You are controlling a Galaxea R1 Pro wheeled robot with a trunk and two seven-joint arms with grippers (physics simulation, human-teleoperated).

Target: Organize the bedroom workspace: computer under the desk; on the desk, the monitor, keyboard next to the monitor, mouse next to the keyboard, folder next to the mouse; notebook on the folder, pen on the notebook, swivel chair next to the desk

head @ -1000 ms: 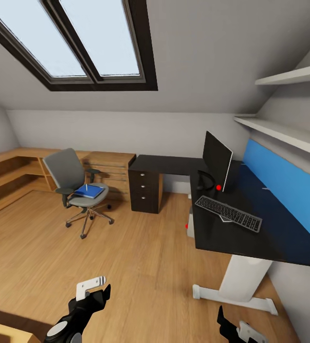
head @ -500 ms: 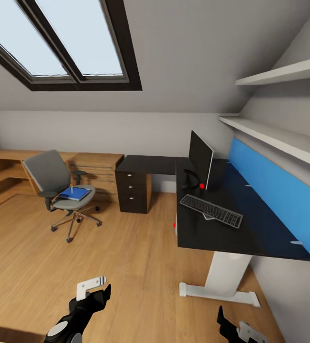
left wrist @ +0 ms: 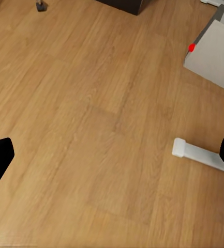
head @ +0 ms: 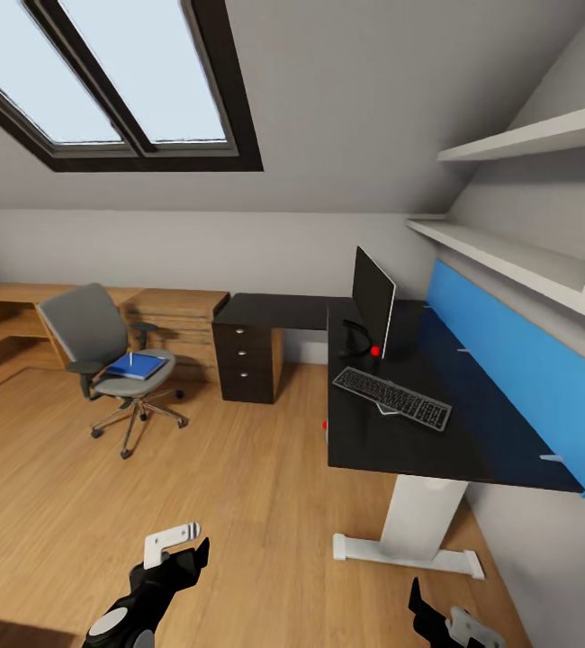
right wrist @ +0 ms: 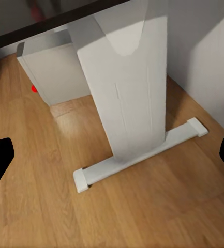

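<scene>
Your left gripper (head: 181,551) and right gripper (head: 432,612) hang over the floor (head: 238,486), fingers spread and empty. The monitor (head: 373,301) and keyboard (head: 391,397) stand near the desk's (head: 391,445) inner corner; the folder (head: 134,365) lies on the swivel chair (head: 103,351).

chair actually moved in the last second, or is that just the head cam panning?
No. The chair slid left in the head view, but the drawer unit beside it slid left by the same amount, so their spacing held. That is camera motion.
</scene>
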